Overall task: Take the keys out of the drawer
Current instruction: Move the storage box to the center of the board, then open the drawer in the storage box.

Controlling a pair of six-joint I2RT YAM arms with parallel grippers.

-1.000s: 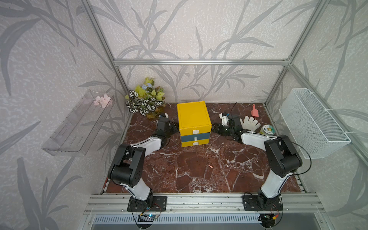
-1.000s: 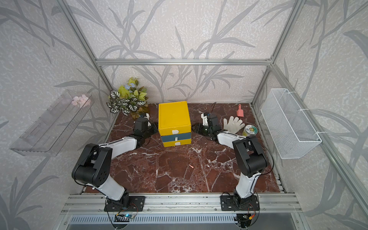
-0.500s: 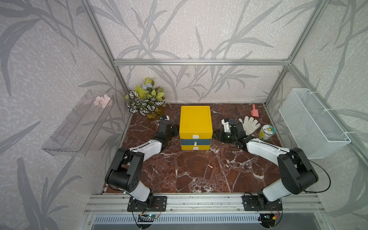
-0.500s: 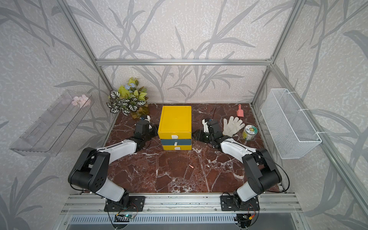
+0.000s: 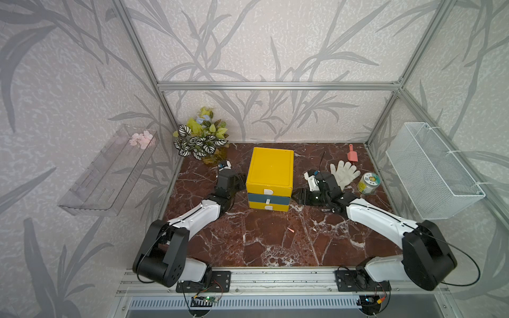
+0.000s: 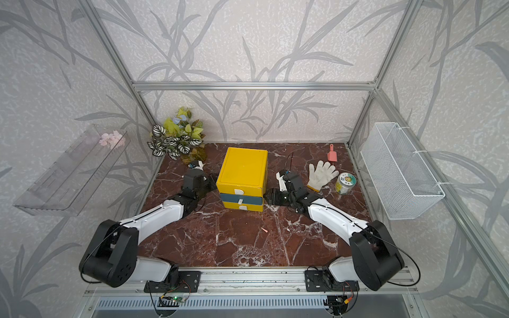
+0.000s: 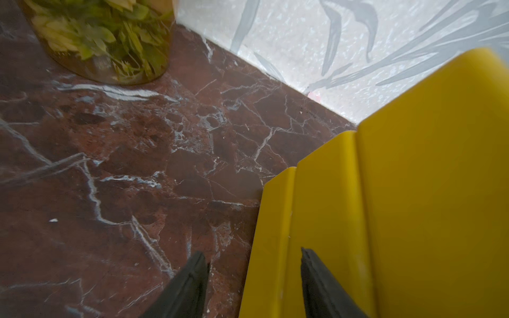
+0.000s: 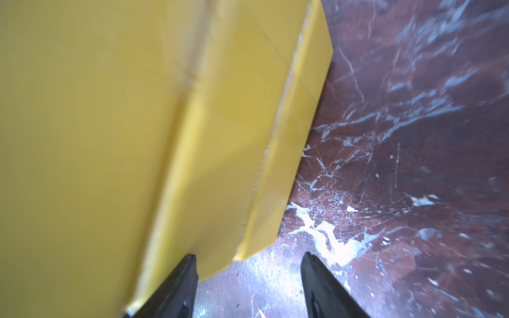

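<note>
Yellow plastic drawer cabinet (image 5: 269, 170) stands on the marble table (image 5: 275, 247) with all three drawers shut, flanked by the left gripper (image 7: 251, 252) and right gripper (image 8: 248, 254), each with fingers apart and holding nothing. No keys are in view, so they are presumably inside a drawer. Opening one and lifting them out is all yet to do.

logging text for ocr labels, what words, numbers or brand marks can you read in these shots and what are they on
No text can be read in any view.
Lid of the small jar: a green and yellow printed label, too small to read in both top views.
Front of the yellow drawer unit: its white pull tabs show no marking.
</note>
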